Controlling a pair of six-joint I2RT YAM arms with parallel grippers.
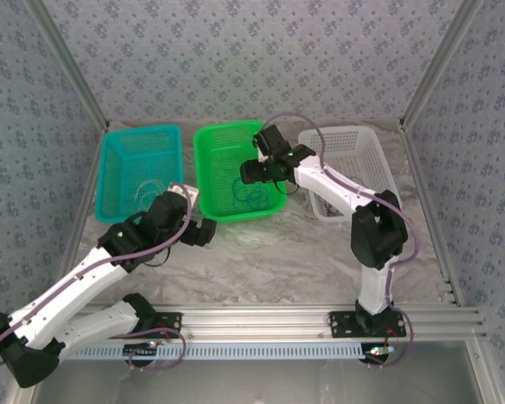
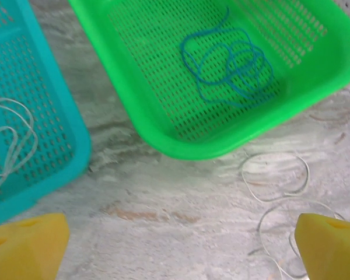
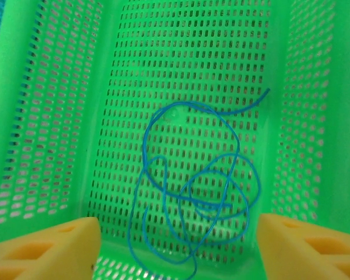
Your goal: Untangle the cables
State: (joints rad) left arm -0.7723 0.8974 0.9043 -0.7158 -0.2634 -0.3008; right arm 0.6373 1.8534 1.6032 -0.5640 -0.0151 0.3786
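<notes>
The left fingers [image 2: 29, 242] are spread wide and released, with nothing grasped, and hover over the bare marbled tabletop [image 2: 163, 192]. A pale cable [image 2: 277, 198] lies in loose loops on the tabletop just ahead of the right-hand finger. Its lowest loop runs down beside that finger's tip, and I cannot tell whether they touch. Ahead of the fingers and a little right sits the green basket [image 2: 192, 149], its near corner closest to them. Ahead to the left is the teal basket [image 2: 76, 146], with a white cable [image 2: 11, 134] curled on its floor.

The right fingers [image 3: 52, 245] are also parted and released. They hang over the green basket [image 3: 58, 116], above its mesh floor. The blue cable [image 3: 189, 189] lies there in several overlapping loops. Most of it is ahead of the fingers and within the span between them, and its nearest loops dip into the gap between the two tips. One free end trails off ahead and to the right. No finger touches it.

From above, the right fingers [image 1: 251, 172] are over the green basket [image 1: 248, 215]. The white basket [image 1: 379, 160] is behind them on the arm's side, and the left fingers [image 1: 204, 233] sit just short of the green basket's near-left corner.
</notes>
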